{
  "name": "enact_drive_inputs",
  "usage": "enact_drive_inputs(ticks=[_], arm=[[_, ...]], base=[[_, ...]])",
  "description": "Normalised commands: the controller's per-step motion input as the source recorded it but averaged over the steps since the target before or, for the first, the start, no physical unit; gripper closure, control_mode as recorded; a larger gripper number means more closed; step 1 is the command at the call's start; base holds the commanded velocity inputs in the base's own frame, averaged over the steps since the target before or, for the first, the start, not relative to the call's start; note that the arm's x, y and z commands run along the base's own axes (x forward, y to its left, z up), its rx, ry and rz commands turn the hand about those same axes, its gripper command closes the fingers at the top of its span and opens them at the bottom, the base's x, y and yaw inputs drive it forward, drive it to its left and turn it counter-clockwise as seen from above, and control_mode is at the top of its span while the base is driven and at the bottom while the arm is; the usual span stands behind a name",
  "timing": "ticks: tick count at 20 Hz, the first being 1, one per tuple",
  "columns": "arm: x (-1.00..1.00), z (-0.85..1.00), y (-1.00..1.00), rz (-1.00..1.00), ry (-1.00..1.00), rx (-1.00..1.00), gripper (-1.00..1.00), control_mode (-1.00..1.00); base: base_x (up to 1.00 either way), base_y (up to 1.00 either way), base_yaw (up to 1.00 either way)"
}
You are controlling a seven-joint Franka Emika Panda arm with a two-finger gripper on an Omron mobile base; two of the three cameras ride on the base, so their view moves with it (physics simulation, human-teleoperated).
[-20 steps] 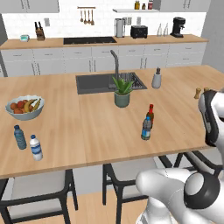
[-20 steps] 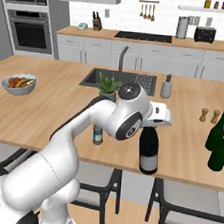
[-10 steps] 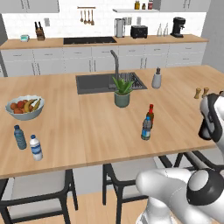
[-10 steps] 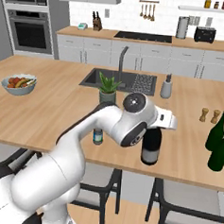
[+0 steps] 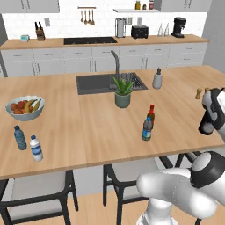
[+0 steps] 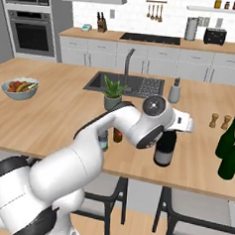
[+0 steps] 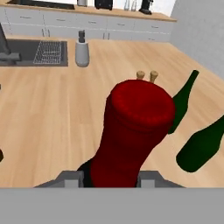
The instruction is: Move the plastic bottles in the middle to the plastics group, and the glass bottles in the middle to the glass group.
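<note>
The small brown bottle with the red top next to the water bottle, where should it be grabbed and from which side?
Grip the brown bottle at its narrow red neck from straight above, I think: it stands upright, and the water bottle close in front crowds a side approach.

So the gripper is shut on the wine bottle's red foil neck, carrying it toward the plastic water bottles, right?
Not toward those. The gripper is shut on the wine bottle, but the right base view shows it near the green glass bottles, far from the plastic water bottles.
</note>
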Motion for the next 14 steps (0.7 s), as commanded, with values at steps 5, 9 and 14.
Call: enact_drive_inputs(ticks=[5,9,14], arm=[[0.46,0.0,-0.24,-0.01,-0.02,0.0,1.0,-1.0],[0.12,0.03,-0.55,-0.04,0.03,0.0,1.0,-1.0],[0.0,0.0,-0.77,-0.03,0.01,0.03,1.0,-1.0]], base=[[0.0,0.0,0.0],[0.0,0.0,0.0],[0.0,0.0,0.0]])
